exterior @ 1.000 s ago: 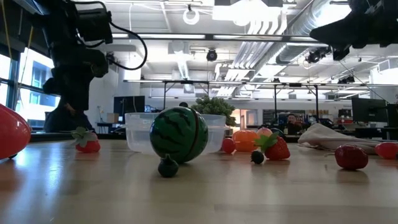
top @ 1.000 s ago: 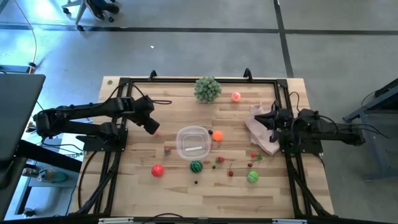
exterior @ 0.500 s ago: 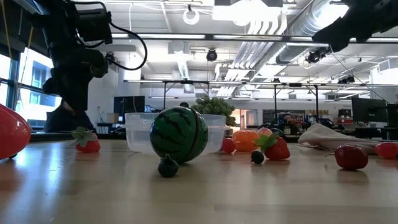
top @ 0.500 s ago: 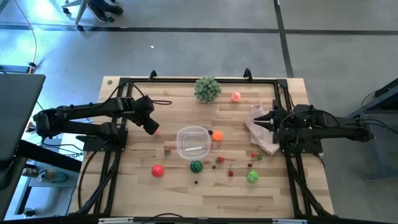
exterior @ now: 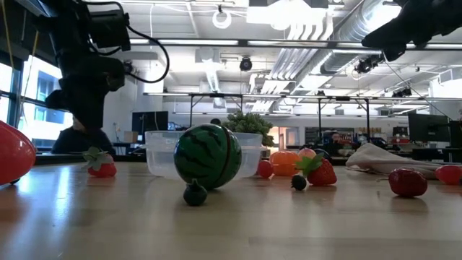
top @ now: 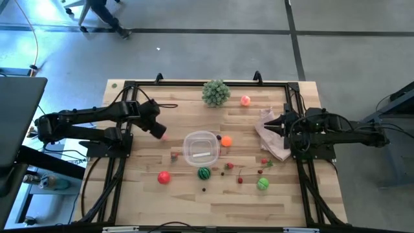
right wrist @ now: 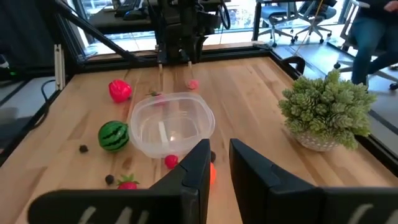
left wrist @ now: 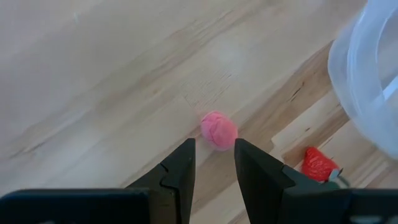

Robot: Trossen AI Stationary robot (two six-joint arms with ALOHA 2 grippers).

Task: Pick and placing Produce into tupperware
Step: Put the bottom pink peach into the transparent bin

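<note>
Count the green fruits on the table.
2: a striped melon next to the container, a plain green fruit nearer the right gripper. Tiny ones could be hidden.

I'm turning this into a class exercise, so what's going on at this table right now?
A two-armed robot is sorting toy produce into a clear tupperware, which looks empty. The left claw, slightly open, hovers by a small pink piece and holds nothing. The right claw waits over a pale cloth.

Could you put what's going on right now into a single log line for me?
left hand: above pink ball, fingers slightly apart, holding nothing | right hand: raised beside cloth, holding nothing | clear container: no fruit inside
</note>
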